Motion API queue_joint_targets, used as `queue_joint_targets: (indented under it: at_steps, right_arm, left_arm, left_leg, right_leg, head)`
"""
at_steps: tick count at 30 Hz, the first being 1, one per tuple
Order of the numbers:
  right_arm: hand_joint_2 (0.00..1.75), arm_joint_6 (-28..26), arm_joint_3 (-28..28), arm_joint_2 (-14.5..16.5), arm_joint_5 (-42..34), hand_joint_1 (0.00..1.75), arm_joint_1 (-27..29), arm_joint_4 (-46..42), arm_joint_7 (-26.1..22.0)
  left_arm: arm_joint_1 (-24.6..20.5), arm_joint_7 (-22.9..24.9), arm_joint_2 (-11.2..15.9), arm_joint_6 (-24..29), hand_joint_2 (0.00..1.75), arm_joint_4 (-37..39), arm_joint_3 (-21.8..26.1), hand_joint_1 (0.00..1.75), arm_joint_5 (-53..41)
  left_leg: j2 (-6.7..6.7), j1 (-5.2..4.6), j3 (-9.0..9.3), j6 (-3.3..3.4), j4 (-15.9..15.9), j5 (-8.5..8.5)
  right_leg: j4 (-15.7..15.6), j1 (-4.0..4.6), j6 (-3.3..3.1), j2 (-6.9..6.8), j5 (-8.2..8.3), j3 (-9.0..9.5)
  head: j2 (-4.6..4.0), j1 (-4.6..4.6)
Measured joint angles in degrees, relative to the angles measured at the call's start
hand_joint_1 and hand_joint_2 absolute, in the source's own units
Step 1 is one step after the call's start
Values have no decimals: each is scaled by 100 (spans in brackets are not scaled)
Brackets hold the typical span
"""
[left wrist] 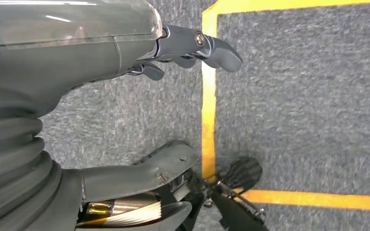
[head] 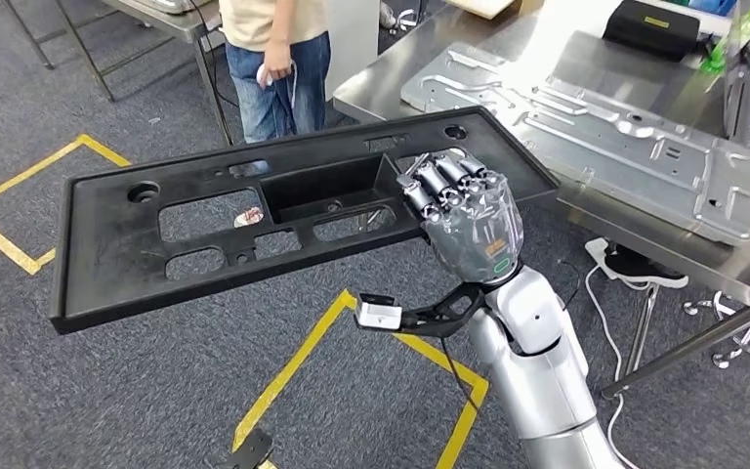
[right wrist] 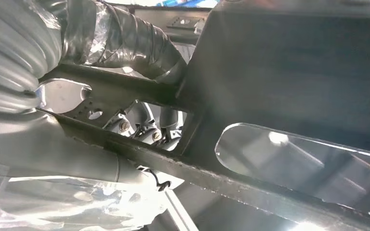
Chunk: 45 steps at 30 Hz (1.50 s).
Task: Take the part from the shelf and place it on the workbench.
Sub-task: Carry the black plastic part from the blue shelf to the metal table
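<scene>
Hanging in the air above the carpet, the black part is a long flat panel with several cut-out holes, and it is held almost level, a little tilted. The right hand grasps it at the end near the workbench, with fingers curled through one opening. In the right wrist view the dark underside of the part is very close, and the fingers wrap around one of its bars. The part's far corner reaches just over the edge of the workbench, where a grey metal plate is lying. The left hand hangs over the carpet beside a yellow line; it holds nothing and its fingers are loosely bent, not closed. A person in jeans stands behind the part, near another table. White cables lie under the workbench
</scene>
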Motion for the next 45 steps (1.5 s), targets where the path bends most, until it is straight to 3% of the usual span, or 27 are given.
queue_joint_targets:
  at_steps: [3,5,6,8,10,11,12,14,15,16,18,20,23,25,26,27,29,31,33,35,36,38,40,41,42,43,45]
  right_arm:
    - [175,1,0,4,-10,175,-20,-7,3]
    - [175,-1,0,10,-16,175,-35,-13,5]
    - [175,-1,0,13,-18,175,-35,-11,7]
    - [175,-1,0,15,-20,175,-29,-2,7]
    - [175,-1,0,15,-25,175,-21,6,5]
    - [175,-1,0,15,-31,175,-21,8,4]
    - [175,0,0,15,-38,175,-21,10,4]
    - [175,0,0,16,-60,175,-26,25,2]
    - [175,1,0,16,-72,175,-26,36,-2]
    - [175,0,0,16,-82,175,-26,43,-7]
    - [175,0,0,16,-93,175,-34,40,-18]
    - [175,-2,0,16,-104,175,-49,28,-28]
    - [175,-2,0,14,-118,175,-32,24,-47]
    - [175,-1,0,8,-142,175,-5,32,-57]
    - [175,-1,0,4,-165,175,2,39,-64]
    - [175,-1,0,0,-193,175,5,48,-72]
    - [175,-1,0,-7,-241,175,-2,66,-80]
    - [175,0,0,-10,-269,175,-11,84,-86]
    - [175,-1,0,-15,-300,175,-14,96,-94]
    - [175,-1,0,-18,-324,175,-22,100,-100]
    - [175,-1,0,-17,-330,175,-29,103,-101]
    - [175,-1,0,-18,-332,175,-37,117,-101]
    - [175,-1,0,-18,-331,175,-24,141,-103]
    - [175,-1,0,-18,-331,175,-17,150,-103]
    - [175,-1,0,-17,-331,175,-12,155,-103]
    - [175,-1,0,-17,-332,175,-9,156,-103]
    - [175,-1,1,-17,-342,175,-11,160,-102]
  left_arm:
    - [-18,3,-8,-6,175,-1,-1,0,5]
    - [-35,4,-7,-13,175,-1,-2,0,8]
    - [-38,5,-7,-13,175,-1,-2,0,9]
    - [-25,9,-7,-14,175,-1,-2,0,11]
    - [0,13,-4,-15,175,-1,-2,0,14]
    - [7,15,-1,-15,175,-1,-2,0,16]
    - [11,15,2,-15,175,-1,-2,0,17]
    - [22,15,8,-15,175,0,-2,0,17]
    - [31,15,9,-14,175,0,-2,0,18]
    - [40,14,10,-13,175,1,-2,0,19]
    - [35,5,9,-2,175,-1,-2,0,22]
    - [0,-15,7,31,175,-1,-2,0,37]
    - [-17,-47,7,118,175,-1,-1,0,81]
    - [-6,-60,7,146,175,-1,1,0,95]
    - [-3,-67,7,148,175,-1,1,0,98]
    - [-2,-73,3,150,175,-1,1,0,100]
    - [-1,-79,-13,152,175,-1,0,0,100]
    - [-3,-80,-33,154,175,-1,0,0,101]
    - [-1,-81,-41,155,175,-1,0,0,103]
    - [-5,-81,-39,158,175,-1,0,0,104]
    - [-14,-81,-38,160,175,-1,0,0,104]
    - [-23,-81,-37,162,175,-1,0,0,104]
    - [-10,-81,-36,163,175,-1,0,0,103]
    - [-3,-81,-34,163,175,-1,0,0,103]
    - [0,-81,-30,164,175,-1,0,0,104]
    - [0,-81,-25,163,175,-1,0,0,104]
    - [-1,-82,-19,154,175,-1,0,0,105]
  left_leg:
    - [12,-9,54,-107,94,142]
    - [18,-7,-227,-133,653,300]
    - [19,-4,-458,-130,999,264]
    - [20,-9,-924,-142,1468,-120]
    - [21,-9,-1221,-165,1439,-512]
    - [21,-8,-1288,-167,1256,-496]
    - [22,-7,-1320,-159,986,-247]
    - [28,-27,-1362,-123,455,543]
    - [28,-40,-1366,-85,311,856]
    - [28,-54,-1364,-44,257,997]
    - [24,-57,-1292,49,249,991]
    - [19,-46,-1203,109,205,947]
    - [12,-39,-1053,146,165,844]
    - [10,-39,-939,147,162,744]
    - [6,-39,-872,146,161,692]
    - [3,-39,-800,142,158,639]
    - [-3,-36,-690,118,143,547]
    - [-3,-32,-652,64,114,508]
    - [5,-37,-614,-7,96,511]
    - [19,-44,-610,-48,212,422]
    - [22,-43,-689,-52,401,296]
    - [24,-35,-1028,-64,1042,-16]
    - [24,-22,-1345,-98,1503,-141]
    - [23,-11,-1384,-120,1475,-52]
    - [12,6,-1319,-140,1245,137]
    - [-43,35,-1187,-164,886,372]
    - [-209,61,-980,-177,326,583]
  right_leg:
    - [-145,9,-140,6,-65,180]
    - [-263,-7,-214,19,-165,397]
    - [-298,-10,-238,24,-228,498]
    - [-314,1,-258,39,-379,684]
    - [-308,8,-254,63,-555,899]
    - [-301,9,-247,71,-648,1018]
    - [-291,10,-235,75,-746,1117]
    - [-217,22,-190,94,-939,1267]
    - [-179,26,-156,108,-1025,1304]
    - [-130,29,-120,121,-1080,1338]
    - [-5,14,-56,122,-1100,1317]
    - [312,-8,4,89,-1094,1156]
    - [1123,-54,94,51,-1414,607]
    - [1375,-74,108,41,-1579,286]
    - [1265,-75,97,37,-1499,236]
    - [996,-68,73,35,-1278,259]
    - [302,-17,-10,35,-664,373]
    - [-89,49,-118,41,-342,423]
    - [-189,58,-197,58,-320,477]
    - [-301,19,-230,77,-299,607]
    - [-344,-3,-240,86,-297,666]
    - [-364,-9,-257,108,-315,712]
    - [-346,-17,-255,165,-339,719]
    - [-327,-27,-242,208,-353,720]
    - [-298,-41,-220,257,-370,720]
    - [-257,-55,-189,307,-391,714]
    - [-155,-69,-118,411,-430,662]
  head:
    - [0,3]
    - [0,-1]
    - [0,-1]
    - [0,-3]
    - [0,-3]
    - [0,-3]
    - [0,-2]
    - [0,-1]
    - [0,-1]
    - [0,1]
    - [0,1]
    - [0,1]
    - [0,1]
    - [0,1]
    - [0,1]
    - [0,2]
    - [0,2]
    - [0,4]
    - [0,7]
    - [0,4]
    - [0,3]
    - [0,1]
    - [0,1]
    - [0,1]
    - [0,1]
    - [0,1]
    - [0,1]
